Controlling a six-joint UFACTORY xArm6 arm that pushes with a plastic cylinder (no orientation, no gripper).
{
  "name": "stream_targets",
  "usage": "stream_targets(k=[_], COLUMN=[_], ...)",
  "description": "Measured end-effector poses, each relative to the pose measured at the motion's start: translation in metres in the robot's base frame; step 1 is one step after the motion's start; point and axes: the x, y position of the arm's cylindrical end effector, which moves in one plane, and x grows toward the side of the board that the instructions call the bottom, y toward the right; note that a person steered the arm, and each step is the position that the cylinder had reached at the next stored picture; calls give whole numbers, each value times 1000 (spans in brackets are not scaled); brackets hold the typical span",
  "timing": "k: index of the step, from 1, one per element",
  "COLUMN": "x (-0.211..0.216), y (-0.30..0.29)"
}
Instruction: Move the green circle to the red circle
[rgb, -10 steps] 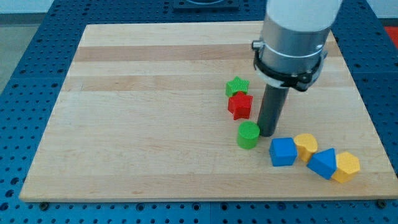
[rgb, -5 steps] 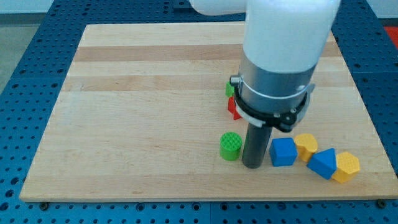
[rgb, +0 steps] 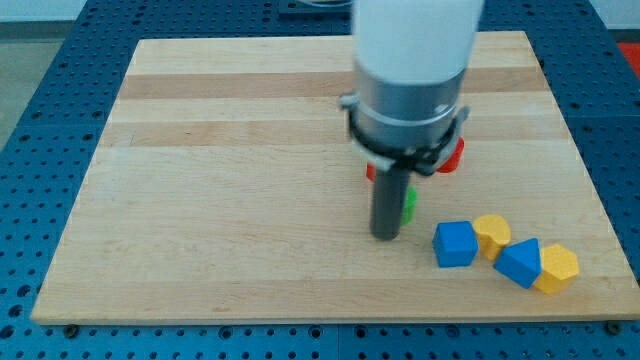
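My tip (rgb: 385, 236) rests on the board just left of the blue and yellow blocks. A sliver of the green circle (rgb: 410, 203) shows at the rod's right edge, and the rod hides the rest of it. The red circle (rgb: 453, 156) peeks out from behind the arm's grey collar, up and to the right of the green sliver and apart from it. A small part of the red star (rgb: 370, 172) shows at the collar's left edge. The green star is hidden behind the arm.
A blue cube (rgb: 455, 243), a yellow block (rgb: 491, 233), a second blue block (rgb: 518, 262) and a second yellow block (rgb: 556, 268) form a row at the view's lower right. The wooden board (rgb: 200, 200) lies on a blue perforated table.
The arm has moved to the view's left and a little toward the board's far side. The green circle has shifted up and right, now behind the rod. The red circle has come into view.
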Motion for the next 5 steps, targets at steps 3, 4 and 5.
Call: stream_targets(k=[3, 4, 5], x=[-23, -40, -37], y=[13, 21, 21])
